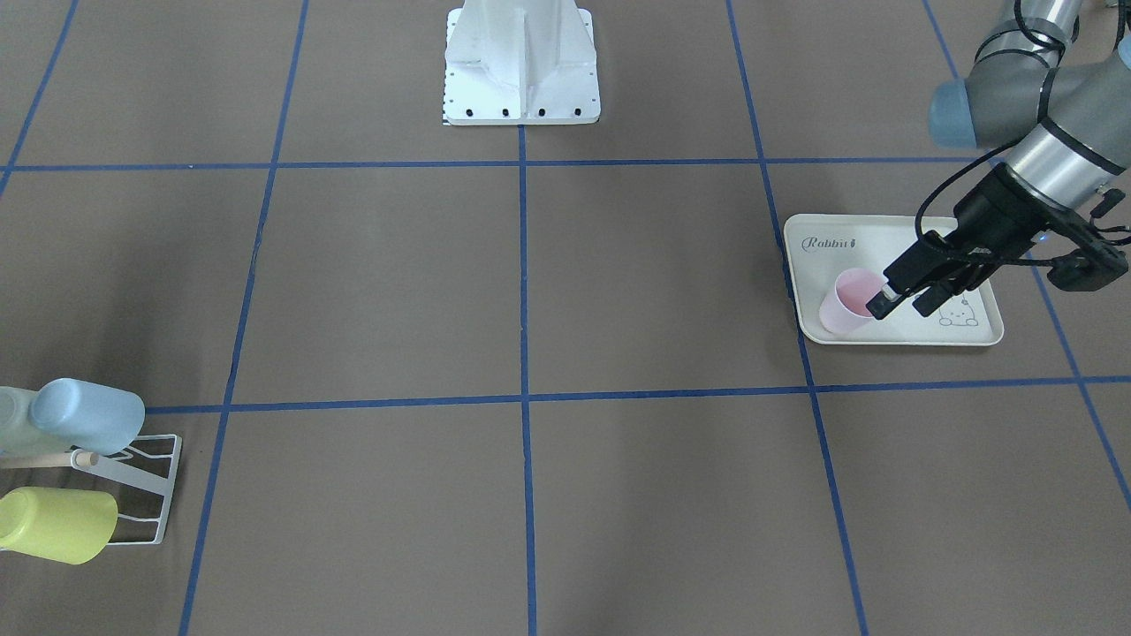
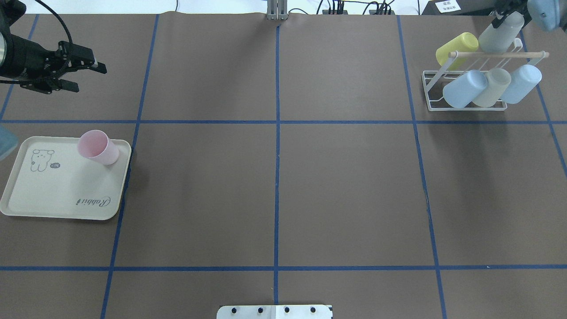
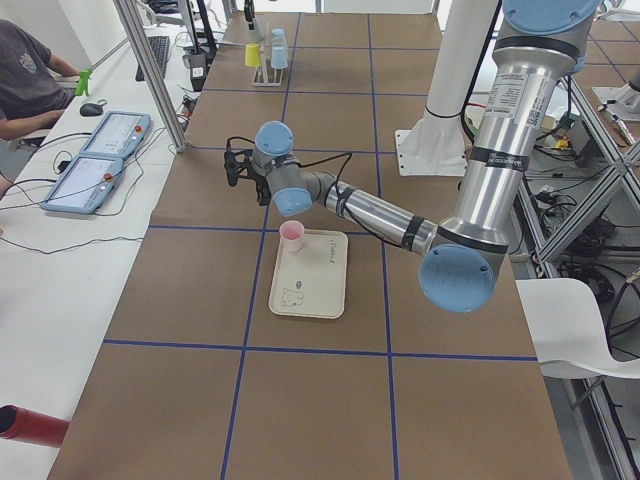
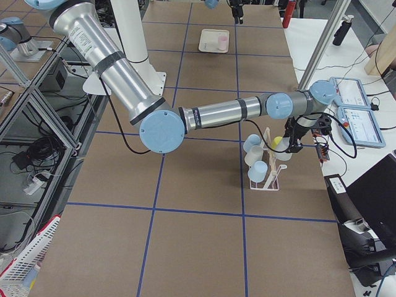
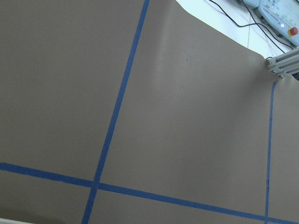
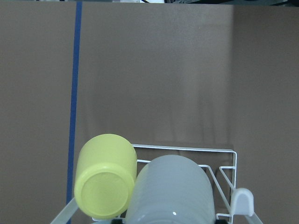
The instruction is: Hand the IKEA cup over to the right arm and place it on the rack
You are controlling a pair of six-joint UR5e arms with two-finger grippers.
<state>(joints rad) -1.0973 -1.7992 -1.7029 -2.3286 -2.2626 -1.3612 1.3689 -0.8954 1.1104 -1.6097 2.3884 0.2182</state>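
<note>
1. The left arm [image 2: 26, 62] is stretching over the worktop [image 2: 283, 186]. Its jaws are standing released, holding nothing, raised and apart from the tray.
2. The cream rabbit-print tray [image 2: 62, 190] is lying near the worktop's left edge. The pink cup [image 2: 98, 148], a plain pale tapered tumbler, is standing upright on its far right corner, mouth up.
3. The white wire rack [image 2: 491, 54] is sitting far right, carrying yellow, blue and grey cups tilted on its prongs.
4. The right jaws are at a grey cup [image 2: 500, 37] in the rack's back row. The overhead frame's edge is cutting them off, so I cannot tell whether they are clenched.
</note>
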